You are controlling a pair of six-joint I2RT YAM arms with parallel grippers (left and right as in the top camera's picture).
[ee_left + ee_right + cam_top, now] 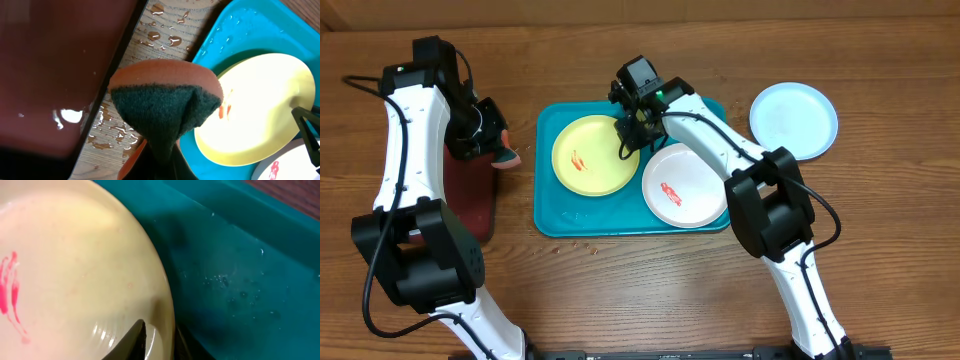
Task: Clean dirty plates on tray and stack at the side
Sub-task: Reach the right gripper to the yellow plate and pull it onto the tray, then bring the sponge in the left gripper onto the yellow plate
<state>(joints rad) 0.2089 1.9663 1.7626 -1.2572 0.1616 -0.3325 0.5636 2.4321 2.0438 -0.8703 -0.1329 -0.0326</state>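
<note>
The yellow-green plate (590,155) with red smears lies in the left half of the turquoise tray (548,215). My right gripper (630,130) is shut on its far right rim, one finger (132,340) on top of the plate (75,255) and the other beneath the rim. Beside it on the tray sits the white plate (685,188), also smeared red. A light blue plate (794,120) rests on the table to the right of the tray, showing no smear. My left gripper (498,148) hangs left of the tray, shut on an orange and dark green sponge (165,100).
A dark red tray (470,195) with a black rim lies at the left, under my left arm. Water drops (160,37) dot the wooden table between the two trays. The turquoise tray floor (240,270) is wet.
</note>
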